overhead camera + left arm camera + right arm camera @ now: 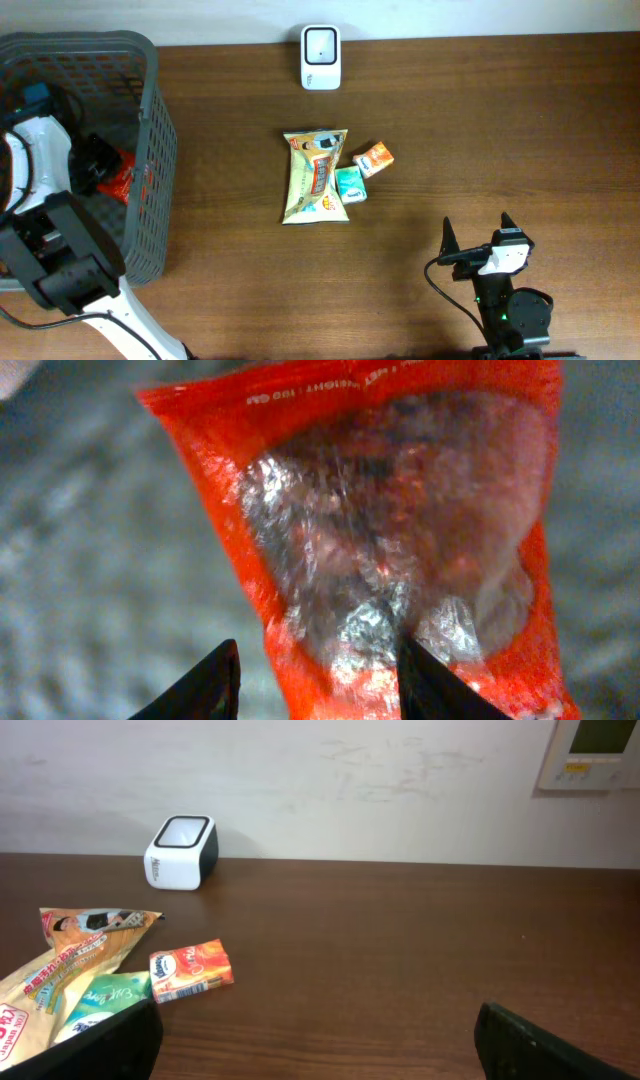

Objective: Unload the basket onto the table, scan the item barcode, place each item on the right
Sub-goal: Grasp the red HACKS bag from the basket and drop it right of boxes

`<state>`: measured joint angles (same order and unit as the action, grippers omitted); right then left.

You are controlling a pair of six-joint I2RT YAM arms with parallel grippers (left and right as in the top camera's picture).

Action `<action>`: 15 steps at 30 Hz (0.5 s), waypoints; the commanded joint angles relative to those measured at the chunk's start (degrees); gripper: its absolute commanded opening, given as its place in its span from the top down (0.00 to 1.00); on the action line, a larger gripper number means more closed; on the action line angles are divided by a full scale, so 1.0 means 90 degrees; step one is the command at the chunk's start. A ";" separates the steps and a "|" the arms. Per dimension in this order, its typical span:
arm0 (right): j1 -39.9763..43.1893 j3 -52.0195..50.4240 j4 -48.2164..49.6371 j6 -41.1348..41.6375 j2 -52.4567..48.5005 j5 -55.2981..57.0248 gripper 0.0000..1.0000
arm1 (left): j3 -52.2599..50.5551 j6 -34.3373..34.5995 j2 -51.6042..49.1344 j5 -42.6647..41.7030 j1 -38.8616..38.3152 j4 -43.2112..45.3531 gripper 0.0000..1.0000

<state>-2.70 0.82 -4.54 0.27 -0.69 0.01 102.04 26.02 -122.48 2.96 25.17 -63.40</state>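
While L gripper (318,665) straddles red packet (400,510) in left basket (152,150), grip unclear, R gripper (478,228) sits near right, jaws wide apart.

White print on red packet (400,510), blurred, but "NET WEIGHT" readable

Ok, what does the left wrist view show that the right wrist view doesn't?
Only left wrist: a red packet with a clear window, close up over blurred grey, the left fingers at its lower end. Only right wrist: the white scanner by the wall, a yellow snack bag, an orange carton and a green carton on the brown table, right fingers wide apart. Shared: no object; each shows only its own dark fingers at the bottom edge.
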 commanded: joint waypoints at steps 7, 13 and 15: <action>0.0012 -0.0056 -0.0017 0.0070 0.0041 0.0032 0.02 | -0.0899 0.0029 0.0039 -0.0027 0.0002 0.0964 0.94; 0.0012 -0.0056 -0.0017 0.0073 0.0041 0.0032 0.02 | -0.0894 0.0029 0.0039 -0.0078 0.0005 0.0916 0.01; 0.0012 -0.0056 -0.0017 0.0073 0.0041 0.0029 0.02 | -0.0894 0.0027 0.0039 -0.0078 0.0005 0.0896 0.01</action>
<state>-2.70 0.82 -4.56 0.23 -0.69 0.01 95.07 26.44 -120.60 2.35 25.21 -55.00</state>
